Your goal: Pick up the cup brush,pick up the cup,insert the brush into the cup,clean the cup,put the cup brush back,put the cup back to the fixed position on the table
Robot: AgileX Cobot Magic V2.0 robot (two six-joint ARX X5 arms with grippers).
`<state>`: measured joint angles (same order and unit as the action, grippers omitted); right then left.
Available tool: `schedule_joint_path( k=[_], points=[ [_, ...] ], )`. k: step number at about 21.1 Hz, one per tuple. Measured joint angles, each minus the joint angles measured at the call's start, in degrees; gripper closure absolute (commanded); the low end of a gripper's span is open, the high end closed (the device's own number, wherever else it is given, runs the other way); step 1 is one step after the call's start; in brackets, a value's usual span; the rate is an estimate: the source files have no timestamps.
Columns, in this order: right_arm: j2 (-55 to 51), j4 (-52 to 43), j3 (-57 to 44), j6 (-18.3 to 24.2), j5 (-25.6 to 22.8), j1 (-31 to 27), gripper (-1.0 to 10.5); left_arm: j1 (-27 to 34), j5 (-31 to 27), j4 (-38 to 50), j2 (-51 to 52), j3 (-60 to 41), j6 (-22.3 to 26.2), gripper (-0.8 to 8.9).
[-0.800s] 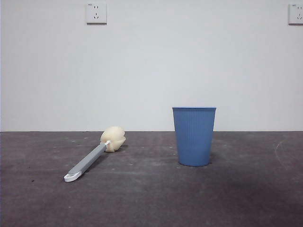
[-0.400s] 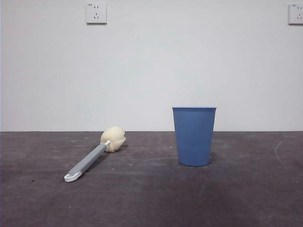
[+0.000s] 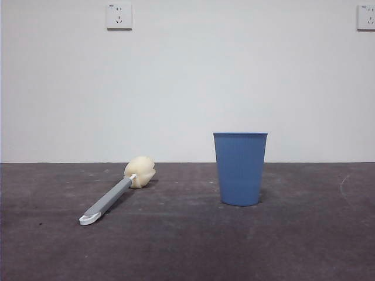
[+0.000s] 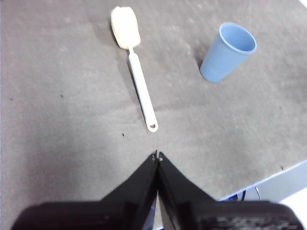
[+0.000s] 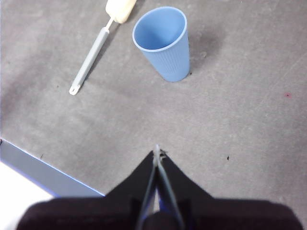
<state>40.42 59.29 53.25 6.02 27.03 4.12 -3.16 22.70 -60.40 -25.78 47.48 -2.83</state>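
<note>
Blue cup (image 3: pixel 240 168) and cup brush (image 3: pixel 114 194) are lying untouched ahead of the left gripper (image 4: pixel 157 155) and right gripper (image 5: pixel 157 152), both pressed together; every step is remaining.

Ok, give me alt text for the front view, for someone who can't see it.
A cup brush lies flat on a dark table, its cream sponge head toward the back wall, and a blue ribbed cup stands upright apart from it on its right. Behind is a white wall with two sockets; no robot arm shows.
</note>
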Motion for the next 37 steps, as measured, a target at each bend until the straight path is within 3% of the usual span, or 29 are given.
schedule_joint_path(
  k=[4,5,7,8,16,21,23,28,30,37],
  points=[
    [-0.1,0.0,0.0,0.4,0.0,0.0,8.9,0.0,0.0,-0.2,0.0,0.0,0.3,7.78],
    [-0.1,0.0,0.0,0.5,0.0,0.0,7.7,0.0,0.0,-0.2,0.0,0.0,0.3,6.55],
    [-0.1,0.0,0.0,0.5,0.0,0.0,4.9,0.0,0.0,-0.2,0.0,0.0,0.4,2.8],
    [-0.1,-0.1,0.0,0.2,0.0,0.0,3.8,0.0,0.1,-0.2,0.0,0.0,0.4,2.3],
    [-0.1,-0.2,0.0,-1.0,0.0,0.0,3.8,-1.5,3.7,6.1,-5.9,0.3,0.5,2.49],
    [0.0,-2.4,0.0,-4.6,5.7,0.0,3.8,-8.6,3.3,15.5,-15.1,0.5,-0.9,2.49],
    [0.3,-2.4,0.0,-5.1,5.8,0.0,3.8,-13.2,-0.3,20.2,-19.8,0.5,-2.8,2.49],
    [1.4,-2.3,0.0,-5.4,5.8,0.0,3.8,-24.9,-17.2,29.4,-33.6,0.5,-7.6,2.49],
    [1.4,-2.3,0.0,-5.4,5.8,0.0,3.8,-27.3,-21.5,33.3,-39.7,0.5,-9.4,2.49],
    [1.4,-2.3,0.0,-5.4,5.8,0.0,3.8,-28.9,-25.6,40.4,-57.7,0.5,-13.0,2.5]
  ],
)
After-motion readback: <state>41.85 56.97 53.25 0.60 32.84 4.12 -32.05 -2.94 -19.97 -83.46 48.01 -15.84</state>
